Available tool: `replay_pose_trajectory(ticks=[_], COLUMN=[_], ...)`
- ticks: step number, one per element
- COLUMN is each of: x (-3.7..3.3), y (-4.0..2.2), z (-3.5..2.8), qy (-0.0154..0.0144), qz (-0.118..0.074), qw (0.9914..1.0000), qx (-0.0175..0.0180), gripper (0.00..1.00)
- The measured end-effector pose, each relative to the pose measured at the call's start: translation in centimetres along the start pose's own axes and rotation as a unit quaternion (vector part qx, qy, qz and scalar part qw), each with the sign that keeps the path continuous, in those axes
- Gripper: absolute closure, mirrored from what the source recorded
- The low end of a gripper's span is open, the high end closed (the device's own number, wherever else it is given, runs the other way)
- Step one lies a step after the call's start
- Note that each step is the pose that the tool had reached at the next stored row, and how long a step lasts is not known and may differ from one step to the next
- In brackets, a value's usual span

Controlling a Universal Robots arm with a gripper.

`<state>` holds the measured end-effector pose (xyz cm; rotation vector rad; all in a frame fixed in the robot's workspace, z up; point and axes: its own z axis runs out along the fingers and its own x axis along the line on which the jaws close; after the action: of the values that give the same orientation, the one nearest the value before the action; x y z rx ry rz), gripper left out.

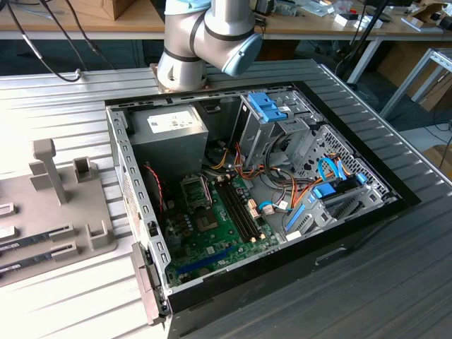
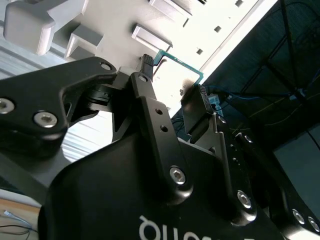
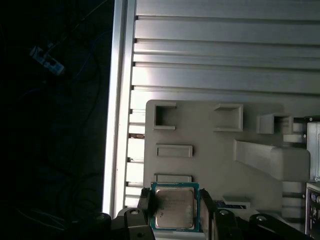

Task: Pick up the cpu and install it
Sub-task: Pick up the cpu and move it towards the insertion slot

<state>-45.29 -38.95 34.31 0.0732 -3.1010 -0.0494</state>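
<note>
Ribbed metal table [image 3: 225, 50] w/ a pale grey moulded tray [image 3: 210, 165] lying on it; dark room beyond the table edge. The cpu [image 3: 174, 207], green rim and dull silver lid, sits over the tray's near part, just beside a shallow rectangular slot. It is pinched btwn the two black fingers [image 3: 145, 205] of the gripper [image 3: 175, 210], which is closed down to the chip's width, one finger on each of two opposite edges. The chip is lifted clear of the tray, not resting on it. In the second wrist view the cpu [image 2: 176, 74] shows as a green edge btwn the fingertips, gripper [image 2: 172, 77] body black below it. In the exterior view the tray [image 1: 42, 212] is at the exterior view's left, well apart from the open PC case [image 1: 395, 187]. Inside the case are a green motherboard [image 1: 219, 233] and a grey power-supply box [image 1: 169, 138]. The arm [image 1: 205, 35] stands behind the case.
</note>
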Motion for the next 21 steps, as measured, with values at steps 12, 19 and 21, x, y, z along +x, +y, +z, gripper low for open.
replay_pose_trajectory(ticks=[12, 19, 21], x=[0.01, 0.03, 0.03], y=[0.01, 0.03, 0.03], z=[-0.42, -0.83, -0.92], qy=[0.0000, -0.0001, 0.0000], qz=[0.000, 0.000, 0.000], qw=[1.00000, 1.00000, 1.00000], qx=[0.0000, 0.0000, 0.0000], gripper=[0.53, 0.53, 0.53])
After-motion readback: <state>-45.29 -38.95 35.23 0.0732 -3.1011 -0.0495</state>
